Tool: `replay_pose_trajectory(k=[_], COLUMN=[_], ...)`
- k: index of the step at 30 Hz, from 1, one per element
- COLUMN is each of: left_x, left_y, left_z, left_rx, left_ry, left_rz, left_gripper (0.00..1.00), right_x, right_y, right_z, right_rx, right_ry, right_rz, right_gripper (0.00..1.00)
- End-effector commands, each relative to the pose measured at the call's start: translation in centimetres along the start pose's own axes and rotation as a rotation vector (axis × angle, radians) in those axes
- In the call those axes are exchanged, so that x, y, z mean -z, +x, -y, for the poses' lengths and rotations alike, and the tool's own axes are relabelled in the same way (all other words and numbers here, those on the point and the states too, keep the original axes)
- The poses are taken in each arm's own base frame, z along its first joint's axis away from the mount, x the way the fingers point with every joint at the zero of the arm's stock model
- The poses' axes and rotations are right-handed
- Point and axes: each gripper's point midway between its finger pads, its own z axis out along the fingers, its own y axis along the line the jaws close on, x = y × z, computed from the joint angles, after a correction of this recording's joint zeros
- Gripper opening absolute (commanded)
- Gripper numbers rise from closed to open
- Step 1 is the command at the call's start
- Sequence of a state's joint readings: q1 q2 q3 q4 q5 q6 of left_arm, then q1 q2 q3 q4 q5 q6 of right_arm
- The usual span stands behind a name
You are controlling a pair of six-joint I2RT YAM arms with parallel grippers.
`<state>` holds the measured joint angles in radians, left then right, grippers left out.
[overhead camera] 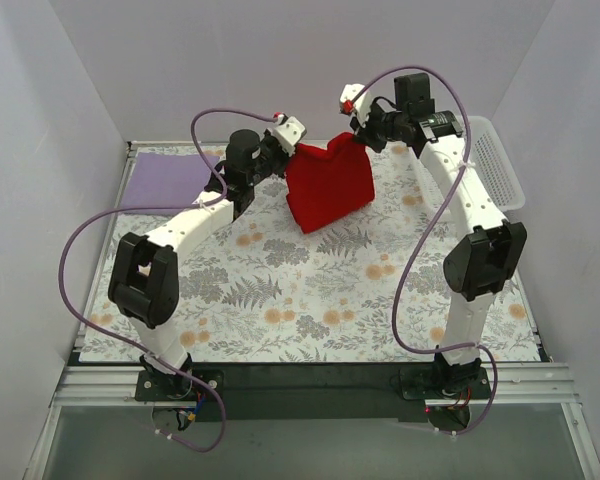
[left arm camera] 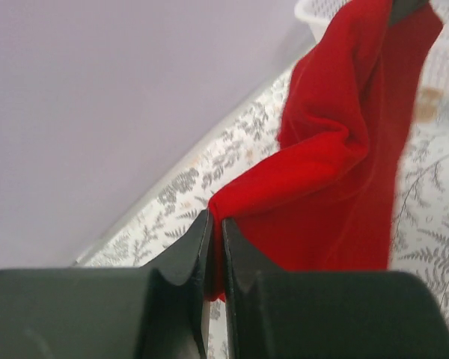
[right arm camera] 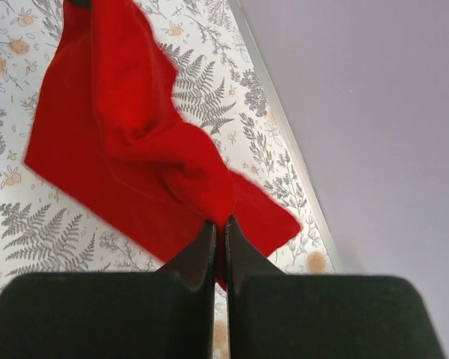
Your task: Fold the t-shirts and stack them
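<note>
The red t-shirt (overhead camera: 327,186) hangs above the back middle of the table, stretched between both grippers. My left gripper (overhead camera: 292,152) is shut on its upper left corner, and red cloth (left arm camera: 337,187) is pinched between the black fingers (left arm camera: 187,250). At the upper right corner my right gripper (overhead camera: 358,132) is shut on the shirt, whose cloth (right arm camera: 127,142) bunches at the jaw tips. Its lower part droops toward the floral cloth. The lavender t-shirt (overhead camera: 172,176) lies as a flat folded rectangle at the back left corner.
A white mesh basket (overhead camera: 495,160) stands at the back right edge, also visible as the basket (left arm camera: 314,15) behind the shirt. The floral tablecloth (overhead camera: 310,290) covers the table. Pale walls enclose three sides.
</note>
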<state>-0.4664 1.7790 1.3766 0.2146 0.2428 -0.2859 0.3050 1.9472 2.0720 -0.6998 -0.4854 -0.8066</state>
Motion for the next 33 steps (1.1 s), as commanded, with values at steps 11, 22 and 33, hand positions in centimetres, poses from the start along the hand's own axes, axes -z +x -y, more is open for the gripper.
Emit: replay_pose_trajectory(k=[11, 22, 33], left_x=[12.7, 22.0, 27.7], left_y=[-5.1, 6.6, 11.7], left_z=[11.9, 27.1, 34.6], left_rx=[0.204, 0.626, 0.819], left_ry=[0.351, 0.539, 0.585], left_rz=[0.154, -0.311, -0.677], left_gripper=[0.00, 0.00, 0.00], right_x=[10.3, 13.0, 15.7], right_y=[4.9, 19.6, 20.3], right_z=[-16.0, -33.5, -37.9], right_rx=[0.144, 0.103, 0.140], right_ry=[-0.153, -0.451, -0.661], right_rz=[0.006, -0.156, -0.146], right_gripper=[0.01, 0.01, 0.01])
